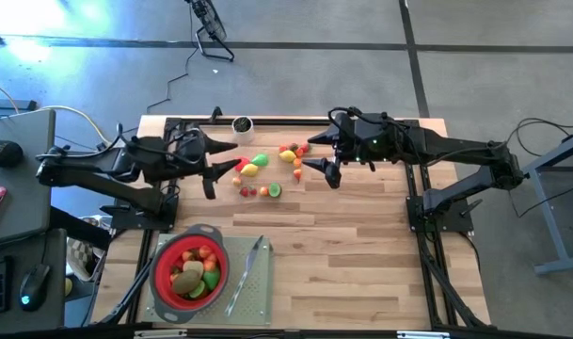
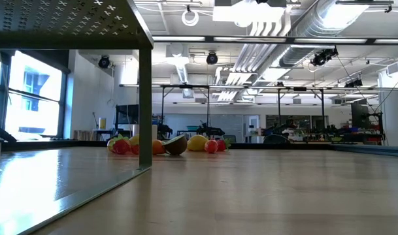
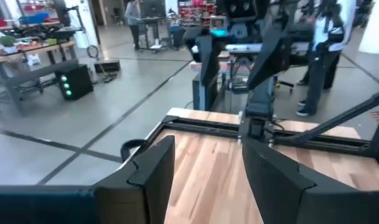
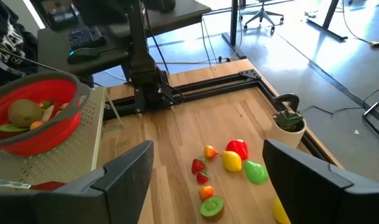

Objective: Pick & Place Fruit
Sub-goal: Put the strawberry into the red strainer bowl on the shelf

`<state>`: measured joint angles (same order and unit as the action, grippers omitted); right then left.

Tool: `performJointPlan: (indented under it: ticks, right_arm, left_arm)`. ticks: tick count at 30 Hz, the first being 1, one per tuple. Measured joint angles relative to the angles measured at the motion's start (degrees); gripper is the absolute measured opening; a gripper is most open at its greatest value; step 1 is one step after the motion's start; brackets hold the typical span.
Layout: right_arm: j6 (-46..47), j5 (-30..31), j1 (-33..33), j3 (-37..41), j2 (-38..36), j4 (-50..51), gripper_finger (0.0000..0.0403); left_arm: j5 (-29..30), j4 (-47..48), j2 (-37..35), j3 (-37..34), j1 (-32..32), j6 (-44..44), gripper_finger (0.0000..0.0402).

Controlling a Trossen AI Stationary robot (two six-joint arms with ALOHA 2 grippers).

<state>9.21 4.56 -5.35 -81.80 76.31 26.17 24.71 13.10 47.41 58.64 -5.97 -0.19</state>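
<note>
Your fruit [image 1: 265,173] lay scattered in a loose band across the far middle of the tabletop [image 1: 361,235], squarely between your two arms, so the coming pick turned on which side you reached from. Your right end effector [image 1: 322,156] hung at the cluster's right edge, its fingers spread wide apart with nothing between them. In the right wrist view the yellow, red and green pieces sat just ahead of it and below, framed in the gap between the fingers. Your left end effector [image 1: 220,166] hovered at the cluster's left edge, fingers likewise apart and empty, yet its wrist camera looked out over bare wood with no fruit in sight.

The band's long axis ran roughly from one end effector to the other, so each arm faced one end of it. By my reading the two were about equally near, but your right arm had the better line. The red strainer [image 1: 190,268], already holding several pieces, sat on the near left, closer to your left arm.
</note>
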Motion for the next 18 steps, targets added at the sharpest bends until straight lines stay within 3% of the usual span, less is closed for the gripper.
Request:
performJointPlan:
  ticks: [18]
  right_arm:
    - [0.0, 0.0, 0.0, 0.0, 0.0, 0.0, 0.0294]
  left_arm:
    - [0.3, -2.7, -5.4, -5.8, 0.0, 3.2, 0.0181]
